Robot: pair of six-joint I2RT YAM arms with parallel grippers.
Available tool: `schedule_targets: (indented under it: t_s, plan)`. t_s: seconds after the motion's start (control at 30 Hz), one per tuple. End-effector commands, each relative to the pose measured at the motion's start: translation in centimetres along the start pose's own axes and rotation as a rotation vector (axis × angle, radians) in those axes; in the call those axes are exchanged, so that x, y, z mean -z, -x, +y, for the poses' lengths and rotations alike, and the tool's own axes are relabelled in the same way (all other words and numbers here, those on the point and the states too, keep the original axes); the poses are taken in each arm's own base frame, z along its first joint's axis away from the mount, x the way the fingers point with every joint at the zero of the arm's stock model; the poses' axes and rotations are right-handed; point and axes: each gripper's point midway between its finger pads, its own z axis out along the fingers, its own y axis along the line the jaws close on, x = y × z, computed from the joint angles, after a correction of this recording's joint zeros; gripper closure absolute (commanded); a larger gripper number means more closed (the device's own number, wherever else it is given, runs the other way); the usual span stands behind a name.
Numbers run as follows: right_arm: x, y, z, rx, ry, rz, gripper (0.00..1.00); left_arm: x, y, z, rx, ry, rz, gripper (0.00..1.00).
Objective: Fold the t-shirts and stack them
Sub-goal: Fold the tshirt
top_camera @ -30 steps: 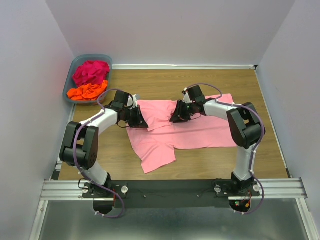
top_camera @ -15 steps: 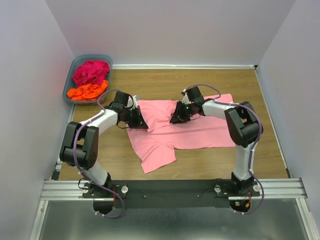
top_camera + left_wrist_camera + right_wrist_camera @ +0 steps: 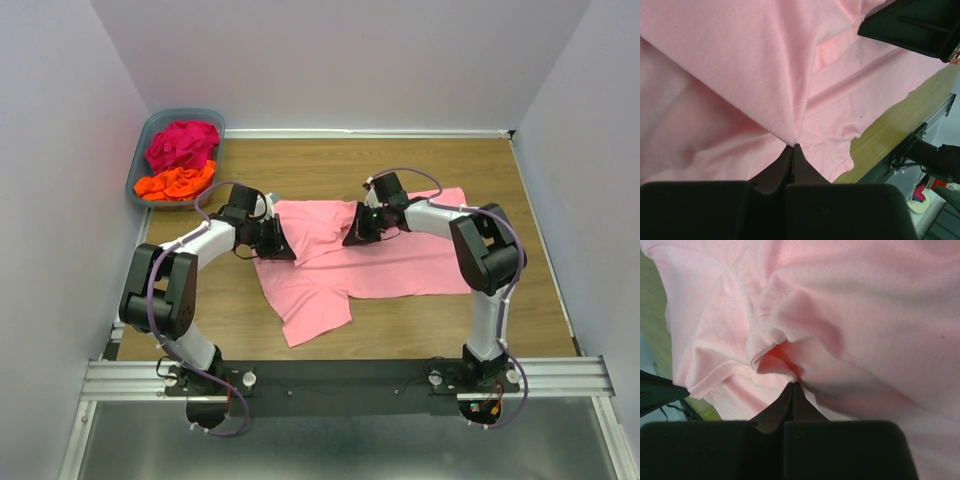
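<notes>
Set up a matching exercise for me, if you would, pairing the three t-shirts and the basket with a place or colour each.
Things:
1. light pink t-shirt
2. magenta t-shirt
3. orange t-shirt
4. basket

Places or colours:
A. in the near end of the basket
B. grey-blue, at the far left corner
C. spread out on the wooden table
D. in the far end of the basket

Pairs: 1-C, 2-D, 3-A, 4-B.
</notes>
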Motion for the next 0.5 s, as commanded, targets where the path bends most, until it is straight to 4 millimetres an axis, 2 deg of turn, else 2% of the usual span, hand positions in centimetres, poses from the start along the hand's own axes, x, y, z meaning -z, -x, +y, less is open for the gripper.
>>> schedule_targets:
  t_s: [0.0, 0.2, 0.47]
  plan:
    - [1.9, 0.6, 2.3, 0.031, 0.036, -0.036, 0.99, 0.5, 0.0, -0.2, -0.020, 0.003, -0.012, 1.00]
    - [3.5, 0.3, 2.9, 0.023, 0.021, -0.023, 0.99, 0.8, -0.2, 0.0, -0.030, 0.023, 0.002, 1.00]
    - [3.7, -1.9, 1.0, 0.009, -0.047, 0.057, 0.99, 0.6, -1.5, 0.9, -0.017, 0.036, 0.030, 1.00]
